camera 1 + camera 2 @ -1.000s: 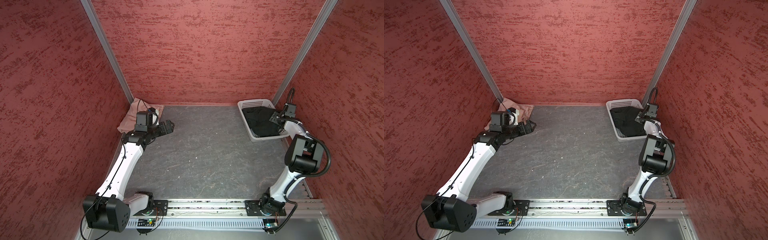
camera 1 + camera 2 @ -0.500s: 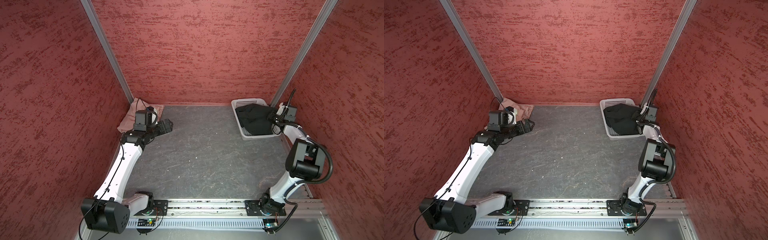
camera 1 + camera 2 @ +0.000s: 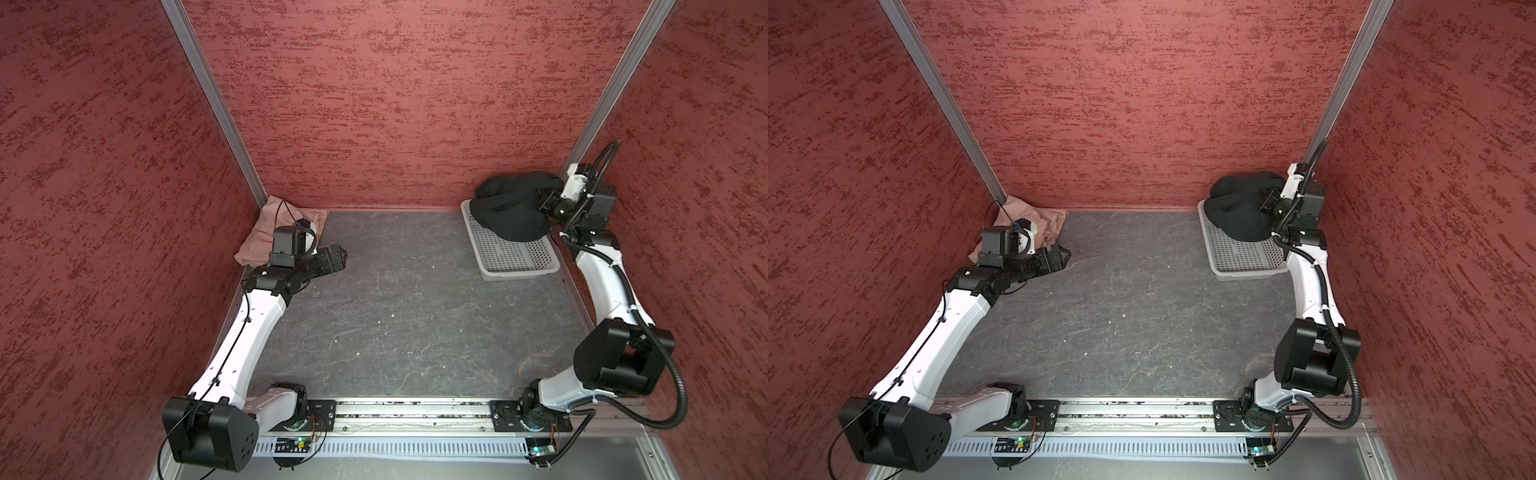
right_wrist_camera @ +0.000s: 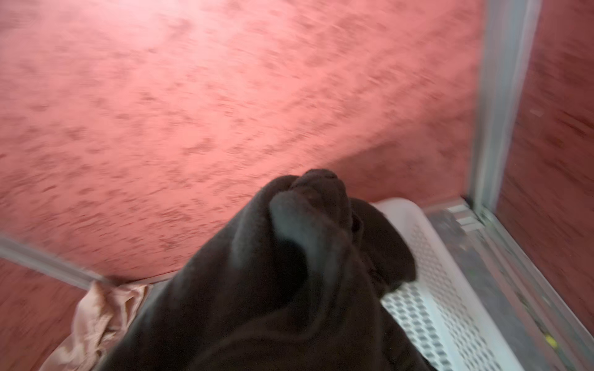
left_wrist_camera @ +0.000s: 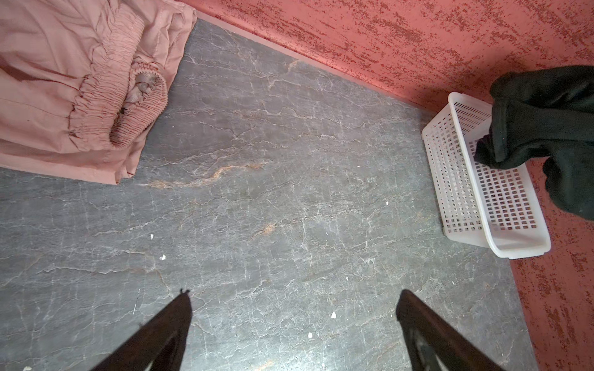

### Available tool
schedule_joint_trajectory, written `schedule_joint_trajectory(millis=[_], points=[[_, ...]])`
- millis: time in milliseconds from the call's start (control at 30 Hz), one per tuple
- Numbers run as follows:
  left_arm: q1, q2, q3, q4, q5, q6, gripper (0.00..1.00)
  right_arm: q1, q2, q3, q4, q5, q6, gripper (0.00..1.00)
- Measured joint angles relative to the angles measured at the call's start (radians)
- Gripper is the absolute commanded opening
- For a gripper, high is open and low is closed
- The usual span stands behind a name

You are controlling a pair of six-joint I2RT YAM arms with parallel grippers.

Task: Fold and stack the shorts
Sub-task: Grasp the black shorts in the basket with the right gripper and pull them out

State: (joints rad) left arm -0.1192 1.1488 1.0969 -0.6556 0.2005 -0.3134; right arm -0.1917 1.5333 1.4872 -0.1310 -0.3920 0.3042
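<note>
1. We see the grey tabletop [image 3: 395, 316] lying bare under the left fingers [image 5: 167, 334] and across to the right fingers [image 3: 1268, 199].
2. The white basket [image 3: 519, 272] stands on the tabletop, below the right fingers.
3. The black shorts [image 3: 507, 208] are bunched around the right fingers, which we find clamped on the cloth. The shorts hang from them over the far end of the basket.
4. The pink shorts [image 3: 257, 241] lie crumpled on the tabletop, just beside the left fingers and apart from them.
5. The left fingers stand wide apart, and we see nothing between them.
</note>
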Motion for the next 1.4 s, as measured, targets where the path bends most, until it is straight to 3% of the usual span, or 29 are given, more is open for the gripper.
schedule_joint_trajectory(millis=[133,300,533,800,833,933,1033,1267,1400], points=[[0.0,-0.037,-0.006,0.007,0.002,0.019,1.0,0.152,-0.013,0.119,-0.035,-0.05,-0.028,0.0],[0.0,-0.111,-0.01,0.01,0.0,0.051,0.99,0.333,-0.099,0.133,-0.026,-0.156,-0.024,0.0],[0.0,-0.167,-0.019,0.007,0.001,0.088,0.99,0.531,-0.123,-0.054,0.047,-0.217,0.0,0.0],[0.0,-0.189,-0.065,-0.033,-0.001,0.106,0.99,0.584,0.061,-0.323,0.05,-0.137,0.025,0.0],[0.0,-0.194,-0.071,-0.035,-0.001,0.106,0.99,0.584,0.077,-0.341,0.034,-0.123,0.027,0.06],[0.0,-0.205,-0.087,-0.037,-0.004,0.109,0.99,0.584,0.1,-0.346,-0.028,-0.058,0.02,0.55],[0.0,-0.203,-0.103,-0.041,-0.011,0.109,0.99,0.583,0.1,-0.304,-0.093,-0.002,-0.003,0.72],[-0.003,-0.172,-0.148,-0.013,0.006,0.105,0.99,0.583,0.109,-0.154,-0.166,0.111,-0.039,0.79],[-0.008,-0.144,-0.198,0.035,0.036,0.073,0.99,0.569,0.195,-0.033,-0.203,0.192,-0.038,0.81]])
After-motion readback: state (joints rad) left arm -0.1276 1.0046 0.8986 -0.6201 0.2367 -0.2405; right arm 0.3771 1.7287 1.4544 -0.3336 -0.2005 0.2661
